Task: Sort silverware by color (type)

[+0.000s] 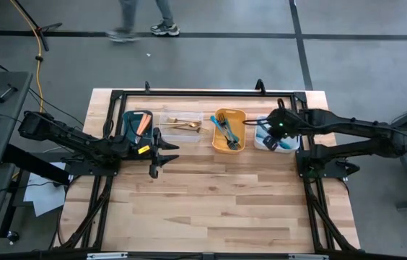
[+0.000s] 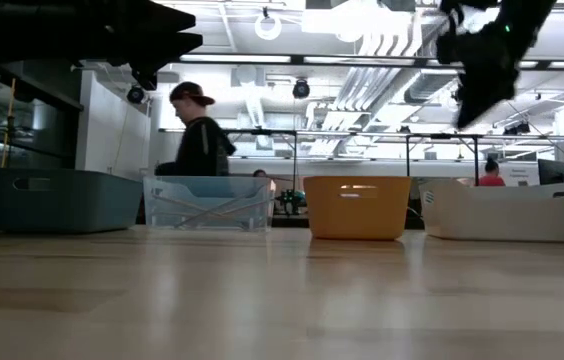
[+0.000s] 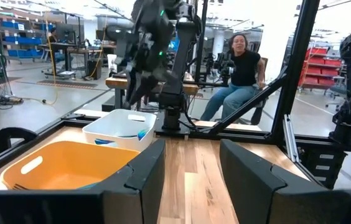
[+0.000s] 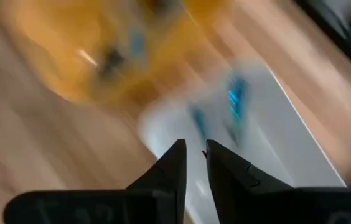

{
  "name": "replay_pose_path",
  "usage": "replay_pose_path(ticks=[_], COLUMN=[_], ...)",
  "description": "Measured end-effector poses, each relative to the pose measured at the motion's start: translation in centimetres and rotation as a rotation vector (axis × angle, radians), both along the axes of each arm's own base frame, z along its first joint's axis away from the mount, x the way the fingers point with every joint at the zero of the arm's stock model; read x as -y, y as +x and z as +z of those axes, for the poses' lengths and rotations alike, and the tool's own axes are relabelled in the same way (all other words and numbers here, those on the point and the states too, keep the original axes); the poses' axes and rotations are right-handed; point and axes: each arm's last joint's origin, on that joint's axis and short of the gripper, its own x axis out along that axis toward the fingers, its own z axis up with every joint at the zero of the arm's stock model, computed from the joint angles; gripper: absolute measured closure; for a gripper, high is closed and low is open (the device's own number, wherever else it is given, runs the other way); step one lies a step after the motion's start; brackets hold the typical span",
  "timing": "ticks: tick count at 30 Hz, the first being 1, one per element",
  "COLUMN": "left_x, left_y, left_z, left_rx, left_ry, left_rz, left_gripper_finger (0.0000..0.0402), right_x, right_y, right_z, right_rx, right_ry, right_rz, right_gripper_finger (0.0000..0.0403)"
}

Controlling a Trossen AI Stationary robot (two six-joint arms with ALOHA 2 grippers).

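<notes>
Right gripper (image 4: 194, 155): it hangs over the white bin (image 1: 276, 142), at about 3 o'clock on the table; the fingers stand a narrow slit apart, and nothing shows between them.
Left gripper (image 3: 188, 174): it waits high over the wood near 9 o'clock; the fingers are apart and empty.
Silverware: teal pieces (image 1: 226, 132) lie in the orange bin (image 1: 229, 148); gold pieces (image 1: 182, 126) in the clear bin (image 1: 180, 118); orange pieces (image 1: 143, 124) in the dark teal bin (image 1: 128, 119); blue pieces (image 4: 234, 102) in the white bin.
Handling: I judge them light, stiff, thin and probably slippery.
Where to hold: across the handle, near its middle.
</notes>
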Motion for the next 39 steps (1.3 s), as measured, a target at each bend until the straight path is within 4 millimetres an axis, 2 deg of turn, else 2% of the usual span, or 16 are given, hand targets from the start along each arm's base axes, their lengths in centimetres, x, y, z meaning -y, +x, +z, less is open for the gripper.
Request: replay_pose_path(ticks=[7,13,20,23,28,36,39], left_x=[0.0,0.0,-0.2,-0.3,-0.3,-0.3,-0.3], left_y=[0.0,0.0,0.0,0.0,0.0,0.0,0.0], left_z=[0.0,0.0,0.0,0.0,0.0,0.0,0.0], left_rx=[0.001,0.001,0.000,-0.001,-0.001,-0.003,-0.003], left_ry=[-0.028,-0.027,-0.016,-0.010,-0.009,-0.009,-0.008], left_rz=[-0.002,-0.002,0.078,0.099,0.111,0.110,0.110], left_gripper_finger=[0.0257,0.0257,0.0257,0.0257,0.0257,0.0257,0.0257], right_x=[-1.7,-3.2,-5.0,-5.7,-6.6,-7.3,-7.2], right_y=[2.4,4.7,5.6,5.9,6.7,8.0,8.1], right_z=[1.0,0.0,-1.3,-1.9,-3.1,-4.9,-5.1], right_rx=[0.469,0.825,1.156,1.193,1.140,1.070,1.057], right_ry=[-0.114,-0.195,-0.322,-0.348,-0.344,-0.361,-0.379], right_rz=[0.196,0.409,0.629,0.699,0.762,0.821,0.791], right_gripper_finger=[0.0340,0.0340,0.0340,0.0340,0.0340,0.0341,0.0341])
